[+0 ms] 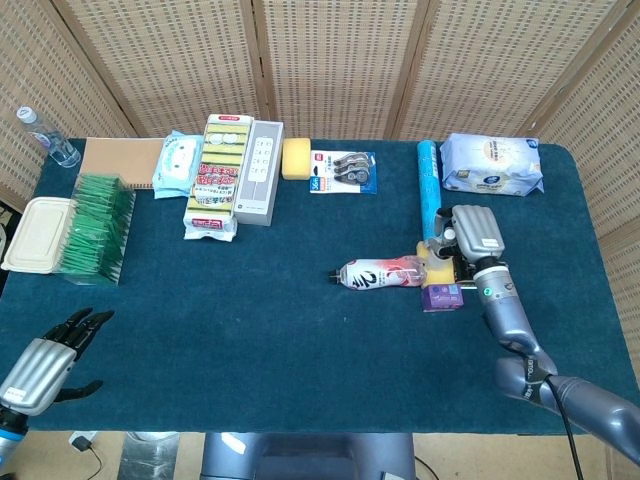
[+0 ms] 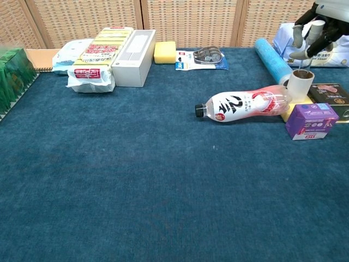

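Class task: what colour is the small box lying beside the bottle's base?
Purple, with a white label; the chest view shows it best.
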Robot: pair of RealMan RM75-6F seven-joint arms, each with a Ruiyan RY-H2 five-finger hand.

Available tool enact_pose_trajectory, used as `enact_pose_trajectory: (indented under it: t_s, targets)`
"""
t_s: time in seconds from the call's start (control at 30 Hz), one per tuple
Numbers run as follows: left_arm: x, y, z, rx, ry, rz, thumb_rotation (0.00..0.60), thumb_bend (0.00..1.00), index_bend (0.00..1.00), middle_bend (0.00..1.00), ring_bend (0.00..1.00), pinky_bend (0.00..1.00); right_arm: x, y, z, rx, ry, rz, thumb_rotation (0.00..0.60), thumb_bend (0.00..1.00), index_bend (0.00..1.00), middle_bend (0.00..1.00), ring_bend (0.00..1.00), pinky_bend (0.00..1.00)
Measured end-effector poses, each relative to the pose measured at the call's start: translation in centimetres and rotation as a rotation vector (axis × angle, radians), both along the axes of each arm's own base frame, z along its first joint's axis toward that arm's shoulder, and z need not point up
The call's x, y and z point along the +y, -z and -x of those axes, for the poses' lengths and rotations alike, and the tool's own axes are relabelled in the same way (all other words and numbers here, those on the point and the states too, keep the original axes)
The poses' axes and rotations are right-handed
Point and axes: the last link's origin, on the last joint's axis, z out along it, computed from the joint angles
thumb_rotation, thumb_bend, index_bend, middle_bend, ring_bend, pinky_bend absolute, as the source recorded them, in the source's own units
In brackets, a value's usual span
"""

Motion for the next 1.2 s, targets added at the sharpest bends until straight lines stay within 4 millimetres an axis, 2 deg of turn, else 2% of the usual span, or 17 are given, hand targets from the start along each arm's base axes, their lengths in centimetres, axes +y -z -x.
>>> enact_pose_trajectory:
  t_s: [0.23, 0.33, 0.47, 0.63, 0.9, 1.2]
  targets:
    - [0.0, 0.0, -0.1, 0.0, 0.008, 0.004, 0.6, 0.11, 0.0, 0.17, 0.1, 0.3, 0.5, -0.5, 0.5, -0.004, 0.003, 0.001, 0.6, 0.34, 0.42, 0.48, 0.49, 0.53]
    - [-0.1, -0.1, -0.2, -0.003, 0.01, 0.002, 0.6, 0.11, 0.0, 0.17, 0.1, 0.3, 0.6, -0.5, 0.6, -0.001, 0.005, -0.012, 0.6, 0.34, 0.34, 0.42, 0.43, 0.47]
    - [-0.2, -0.2, -0.2, -0.005, 0.012, 0.0, 0.6, 0.11, 0.0, 0.17, 0.1, 0.3, 0.8, -0.5, 0.5, 0.008, 0.003, -0.024, 0.6, 0.33, 0.28, 0.35, 0.36, 0.42]
    - [-0.2, -0.2, -0.2, -0.006, 0.015, 0.0, 0.6, 0.11, 0.0, 0.17, 0.1, 0.3, 0.9, -0.4, 0.5, 0.014, 0.004, -0.027, 0.6, 0.3, 0.26, 0.3, 0.31, 0.38]
    - [-0.3, -0.3, -0.2, -0.009, 0.017, -0.003, 0.6, 0.11, 0.0, 0.17, 0.1, 0.3, 1.0, -0.5, 0.8, 0.038, 0.017, -0.032, 0.6, 0.18, 0.22, 0.25, 0.27, 0.33]
    - [-0.4, -0.4, -0.2, -0.012, 0.022, -0.005, 0.6, 0.11, 0.0, 0.17, 0.1, 0.3, 1.2, -1.1, 0.5, 0.068, 0.021, -0.023, 0.6, 0.15, 0.2, 0.23, 0.24, 0.3]
